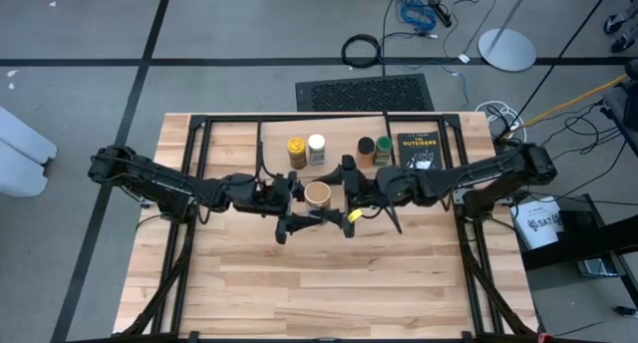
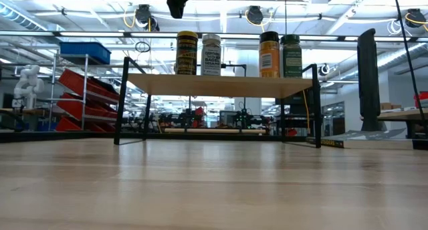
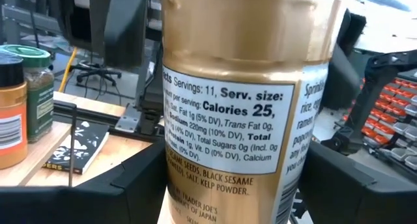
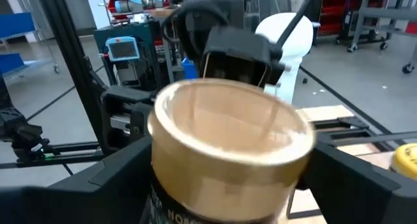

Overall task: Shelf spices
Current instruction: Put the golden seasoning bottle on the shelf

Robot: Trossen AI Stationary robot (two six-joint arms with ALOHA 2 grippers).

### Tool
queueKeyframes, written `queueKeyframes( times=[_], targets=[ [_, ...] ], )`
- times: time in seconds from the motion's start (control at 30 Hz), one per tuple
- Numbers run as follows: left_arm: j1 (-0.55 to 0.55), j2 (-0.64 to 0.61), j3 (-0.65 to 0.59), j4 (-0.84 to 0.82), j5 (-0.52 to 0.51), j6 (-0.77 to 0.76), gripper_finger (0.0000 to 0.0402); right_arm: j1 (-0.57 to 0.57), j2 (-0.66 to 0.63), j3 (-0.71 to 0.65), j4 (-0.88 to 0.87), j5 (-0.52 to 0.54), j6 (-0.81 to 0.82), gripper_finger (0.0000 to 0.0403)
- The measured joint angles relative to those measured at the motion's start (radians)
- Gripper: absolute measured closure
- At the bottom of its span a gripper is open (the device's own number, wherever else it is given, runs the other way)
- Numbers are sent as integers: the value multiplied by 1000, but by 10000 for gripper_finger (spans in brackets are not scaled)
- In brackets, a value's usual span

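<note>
Centrally, over the table [image 1: 329, 283], both arms meet from opposite sides at the tan-lid jar [image 1: 318, 193], which sits just in front of the shelf [image 2: 221, 85].

(a) High view. Left gripper [image 1: 297, 196] reaches in from the left side, right gripper [image 1: 345, 195] from the right; the jar lies between the two, lid up.

(b) Left wrist view. Jar label (nutrition panel, gold wrap) fills the frame; the left gripper's fingers [image 3: 133, 185] press against both sides of the jar body, i.e. clamped on it.

(c) Right wrist view. The jar's round tan lid is seen close up, w/ the right gripper straddling the upper part of the jar. Whether it grips or has let go: cannot tell.

(d) Low view. Four jars stand upright on the shelf board in two pairs: yellow-lid jar [image 2: 187, 54] touching or just beside white-lid jar [image 2: 211, 54], then a gap, then dark-lid jar [image 2: 269, 54] next to green-lid jar [image 2: 291, 55]. The gap lies approx. mid-board, behind and just right of the held jar per the high view.

(e) Black book [image 1: 417, 150] lies flat on the table just beside the shelf's right end, near the green-lid jar.
</note>
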State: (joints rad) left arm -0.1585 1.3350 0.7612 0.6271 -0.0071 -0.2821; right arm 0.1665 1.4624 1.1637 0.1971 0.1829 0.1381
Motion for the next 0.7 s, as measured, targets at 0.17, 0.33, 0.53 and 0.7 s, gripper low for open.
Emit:
queueKeyframes(
  times=[0.17,0.33,0.53,0.7],
  targets=[
    [0,0,0,-4,20,2,114,0,-48,0,-43,2,-18,54],
    [1,0,0,-4,26,2,115,1,-97,-1,-87,25,-46,54],
    [-2,0,0,-9,57,9,116,0,-139,-2,-103,52,-80,54],
    [-21,0,0,-12,87,49,116,-4,-182,-2,-107,139,-151,54]
  ],
)
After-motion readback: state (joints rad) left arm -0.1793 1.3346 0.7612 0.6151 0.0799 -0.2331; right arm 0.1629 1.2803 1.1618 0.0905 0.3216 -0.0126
